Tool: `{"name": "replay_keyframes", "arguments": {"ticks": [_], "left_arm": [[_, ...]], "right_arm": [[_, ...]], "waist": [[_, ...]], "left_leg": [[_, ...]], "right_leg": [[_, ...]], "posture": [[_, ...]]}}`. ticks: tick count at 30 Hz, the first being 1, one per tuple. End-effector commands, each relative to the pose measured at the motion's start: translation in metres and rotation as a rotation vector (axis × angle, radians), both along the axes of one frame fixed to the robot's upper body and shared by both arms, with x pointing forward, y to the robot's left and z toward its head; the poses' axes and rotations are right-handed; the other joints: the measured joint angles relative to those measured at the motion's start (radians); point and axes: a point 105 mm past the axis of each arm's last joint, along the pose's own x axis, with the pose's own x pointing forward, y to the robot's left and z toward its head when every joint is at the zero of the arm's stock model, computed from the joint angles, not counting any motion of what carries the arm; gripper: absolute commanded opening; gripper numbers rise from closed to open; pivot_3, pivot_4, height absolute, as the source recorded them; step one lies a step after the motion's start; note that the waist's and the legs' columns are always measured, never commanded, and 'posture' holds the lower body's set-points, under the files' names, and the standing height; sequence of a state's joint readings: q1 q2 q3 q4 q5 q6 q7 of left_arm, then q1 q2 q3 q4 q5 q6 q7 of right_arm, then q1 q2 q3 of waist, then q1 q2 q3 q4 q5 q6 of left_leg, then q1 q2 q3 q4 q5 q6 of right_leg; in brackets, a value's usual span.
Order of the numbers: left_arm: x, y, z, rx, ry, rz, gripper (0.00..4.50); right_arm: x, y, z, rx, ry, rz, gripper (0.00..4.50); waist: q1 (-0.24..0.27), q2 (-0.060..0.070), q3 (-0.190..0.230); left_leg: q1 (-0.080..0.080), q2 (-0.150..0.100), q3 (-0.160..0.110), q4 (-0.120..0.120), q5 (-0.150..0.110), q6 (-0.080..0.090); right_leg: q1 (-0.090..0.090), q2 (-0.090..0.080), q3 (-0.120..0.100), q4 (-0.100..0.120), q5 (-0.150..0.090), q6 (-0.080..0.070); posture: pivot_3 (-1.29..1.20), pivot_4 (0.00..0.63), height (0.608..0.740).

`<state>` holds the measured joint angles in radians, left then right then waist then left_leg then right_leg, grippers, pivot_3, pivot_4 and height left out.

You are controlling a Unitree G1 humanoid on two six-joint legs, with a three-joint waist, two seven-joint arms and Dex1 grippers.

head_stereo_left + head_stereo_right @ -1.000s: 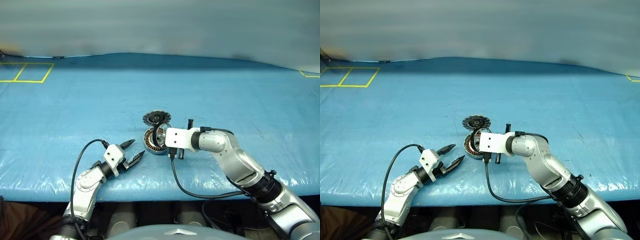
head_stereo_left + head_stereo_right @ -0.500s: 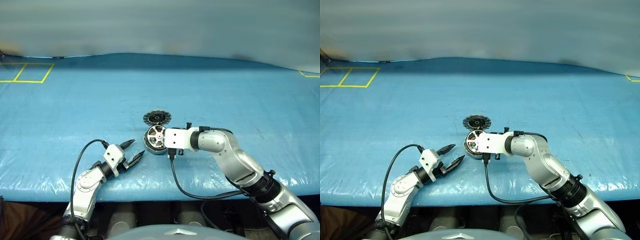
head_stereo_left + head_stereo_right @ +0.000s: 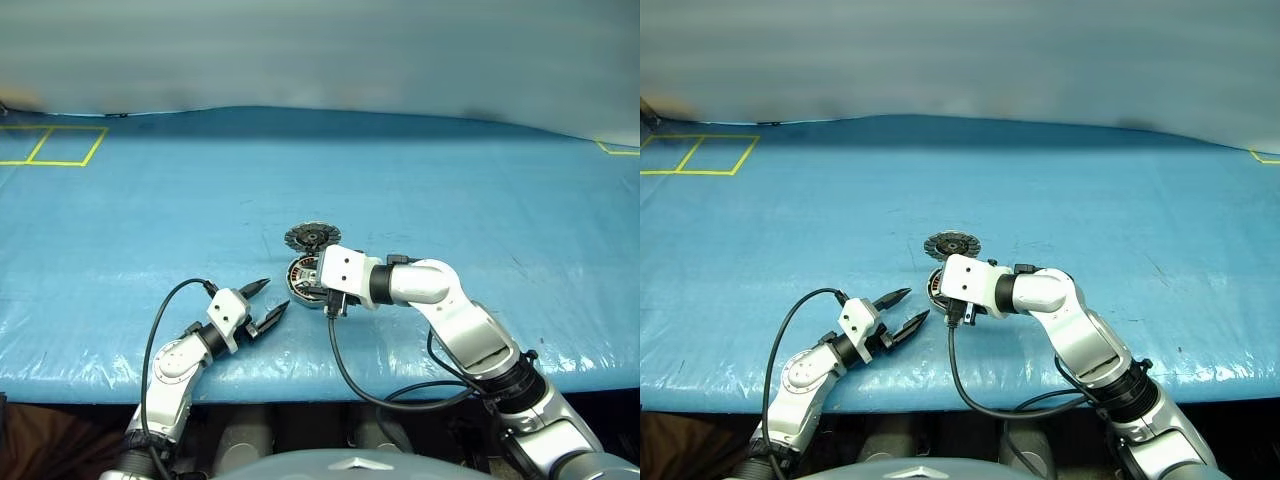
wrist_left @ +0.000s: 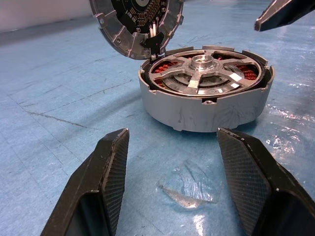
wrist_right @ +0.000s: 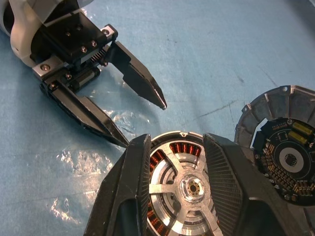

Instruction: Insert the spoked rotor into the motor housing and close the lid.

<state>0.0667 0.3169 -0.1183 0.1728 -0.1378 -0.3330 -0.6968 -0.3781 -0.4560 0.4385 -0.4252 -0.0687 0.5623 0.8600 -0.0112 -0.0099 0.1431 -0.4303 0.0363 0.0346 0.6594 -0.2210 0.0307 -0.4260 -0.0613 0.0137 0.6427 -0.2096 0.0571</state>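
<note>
The spoked rotor is sitting inside the motor housing, near the counter's front edge; the lid is lying open behind it, toward the far edge.

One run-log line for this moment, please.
spoked rotor: seated in motor housing | lid: open | right gripper: jaws open above rotor | left gripper: open, idle

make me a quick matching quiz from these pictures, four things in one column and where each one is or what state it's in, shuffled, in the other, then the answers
1. spoked rotor
2. lid
3. left gripper
4. right gripper

A. tipped open at the housing's edge
B. open, on the table short of the housing
C. seated flat inside the housing
D. open, just above the rotor

Pairs: 1-C, 2-A, 3-B, 4-D
</note>
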Motion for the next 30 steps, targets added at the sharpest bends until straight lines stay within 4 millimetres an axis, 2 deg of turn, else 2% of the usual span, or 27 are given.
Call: {"name": "replay_keyframes", "arguments": {"ticks": [1,6,9,12,13,21,22,25,30], "left_arm": [[-0.002,-0.003,0.004,-0.003,-0.013,-0.007,3.01],[-0.002,-0.005,0.008,0.0,-0.019,-0.008,3.01],[-0.001,-0.005,0.008,0.003,-0.021,-0.007,3.01],[-0.001,-0.004,0.008,0.005,-0.021,-0.006,3.01],[-0.001,-0.004,0.007,0.006,-0.02,-0.005,3.01],[0.0,-0.002,0.005,0.009,-0.014,-0.005,3.01],[-0.001,-0.002,0.005,0.008,-0.013,-0.005,3.01],[-0.001,-0.002,0.004,0.006,-0.01,-0.007,3.01],[-0.001,-0.002,0.005,-0.001,-0.011,-0.009,3.01]], "right_arm": [[0.003,0.0,0.01,0.053,-0.01,-0.029,1.77],[0.021,-0.002,0.0,0.121,0.06,-0.148,1.77],[0.027,-0.002,-0.01,0.187,0.152,-0.206,1.16],[0.028,-0.004,-0.025,0.204,0.234,-0.24,0.17],[0.027,-0.005,-0.032,0.197,0.268,-0.248,0.04],[0.019,-0.018,-0.081,0.123,0.41,-0.333,0.04],[0.017,-0.015,-0.077,0.15,0.409,-0.319,0.04],[0.014,-0.004,-0.042,0.339,0.378,-0.246,0.04],[0.01,-0.008,0.003,0.502,0.312,-0.202,0.04]], "waist": [[0.0,0.0,0.0],[0.0,0.0,0.0],[0.0,0.0,0.0],[0.0,0.0,0.0],[0.0,0.0,0.0],[-0.001,0.0,-0.002],[0.0,-0.001,-0.002],[-0.001,-0.001,-0.003],[0.0,0.0,-0.001]], "left_leg": [[0.0,0.0,0.0,0.0,0.0,0.0],[0.0,0.0,0.0,0.0,0.0,0.0],[0.0,0.0,0.0,0.0,0.0,0.0],[-0.001,0.0,0.0,0.0,0.0,0.0],[-0.001,0.0,0.0,0.0,0.0,0.0],[0.002,0.0,0.0,0.0,0.0,0.0],[0.003,0.0,0.0,0.0,0.0,0.0],[0.003,0.001,0.0,0.0,0.0,0.0],[-0.001,0.001,0.0,0.0,0.0,0.0]], "right_leg": [[0.0,0.0,0.0,0.0,0.0,0.0],[0.0,0.0,0.0,0.0,0.0,0.0],[0.0,0.0,0.0,0.0,0.0,0.0],[0.0,0.0,0.0,0.0,0.0,0.0],[0.0,0.0,0.0,0.0,0.0,0.0],[0.001,0.001,0.0,0.0,0.0,0.0],[0.002,0.0,0.0,0.0,0.0,0.0],[0.002,0.0,0.0,0.0,-0.001,0.001],[0.0,0.0,0.001,0.0,0.0,0.0]], "posture": [[0.0,0.15,0.74],[0.0,0.15,0.74],[0.0,0.15,0.74],[0.0,0.15,0.74],[0.0,0.15,0.74],[0.0,0.15,0.74],[0.0,0.15,0.74],[0.0,0.15,0.74],[0.0,0.15,0.74]]}}
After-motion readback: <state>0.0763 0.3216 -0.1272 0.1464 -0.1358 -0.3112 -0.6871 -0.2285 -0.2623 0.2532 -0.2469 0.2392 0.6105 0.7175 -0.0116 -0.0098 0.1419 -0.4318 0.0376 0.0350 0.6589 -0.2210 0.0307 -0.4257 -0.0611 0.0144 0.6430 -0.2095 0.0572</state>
